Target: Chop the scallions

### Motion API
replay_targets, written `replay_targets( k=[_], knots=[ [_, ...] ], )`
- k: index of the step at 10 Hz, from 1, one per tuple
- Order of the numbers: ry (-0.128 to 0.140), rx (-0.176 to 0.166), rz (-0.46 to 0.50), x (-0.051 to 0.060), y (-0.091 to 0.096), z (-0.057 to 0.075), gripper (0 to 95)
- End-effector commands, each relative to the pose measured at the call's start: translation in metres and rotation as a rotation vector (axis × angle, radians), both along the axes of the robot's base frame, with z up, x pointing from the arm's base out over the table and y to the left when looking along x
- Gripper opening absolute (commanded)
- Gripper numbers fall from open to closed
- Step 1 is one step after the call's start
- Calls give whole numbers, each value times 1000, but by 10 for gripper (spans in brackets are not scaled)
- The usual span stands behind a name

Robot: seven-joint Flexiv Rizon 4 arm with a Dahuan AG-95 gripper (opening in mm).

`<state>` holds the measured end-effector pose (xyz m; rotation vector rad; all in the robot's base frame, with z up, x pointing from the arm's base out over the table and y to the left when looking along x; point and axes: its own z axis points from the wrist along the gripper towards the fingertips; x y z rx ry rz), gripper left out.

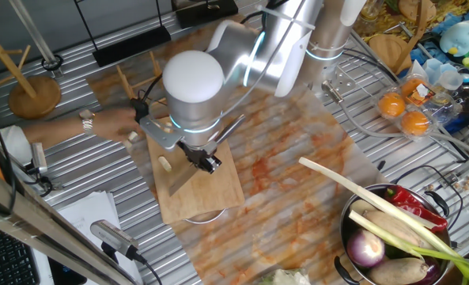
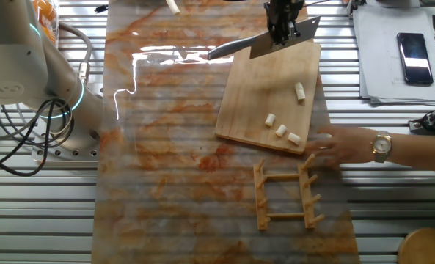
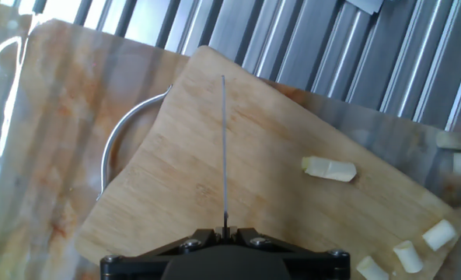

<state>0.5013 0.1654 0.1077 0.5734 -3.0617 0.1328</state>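
Several short cream scallion chunks lie on the wooden cutting board [image 2: 261, 88]: one scallion piece [image 2: 300, 91] sits alone and three more [image 2: 281, 130] lie near the board's corner. My gripper [image 2: 279, 28] is shut on a knife [image 2: 287, 40] held over the board's other end, apart from the pieces. In the hand view the blade [image 3: 224, 148] shows edge-on as a thin line rising from the gripper [image 3: 224, 232], with the lone piece [image 3: 329, 169] to its right. From the first fixed view the gripper [image 1: 209, 162] hangs over the board [image 1: 210, 198], with a scallion piece [image 1: 164, 165] to its left.
A person's hand [image 2: 342, 147] with a wristwatch rests at the board's corner beside the three chunks. A wooden rack [image 2: 287, 194] lies just past it. A metal bowl [image 1: 353, 218] holds a purple onion [image 1: 367, 249] and a long green-leaved stalk [image 1: 361, 190]. A curved metal handle [image 3: 113, 155] shows at the board's end.
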Motion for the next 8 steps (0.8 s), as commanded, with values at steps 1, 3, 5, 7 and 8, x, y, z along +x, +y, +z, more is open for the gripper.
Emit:
replay_targets(
  k=[1,3,5,7,8],
  knots=[
    [1,2,-3,2,1,0,0],
    [1,1,-1,0,2,1,0],
    [2,-1,0,0,2,1,0],
    [-1,-7,-13,0,2,1,0],
    [-7,-10,-35,0,2,1,0]
  ],
)
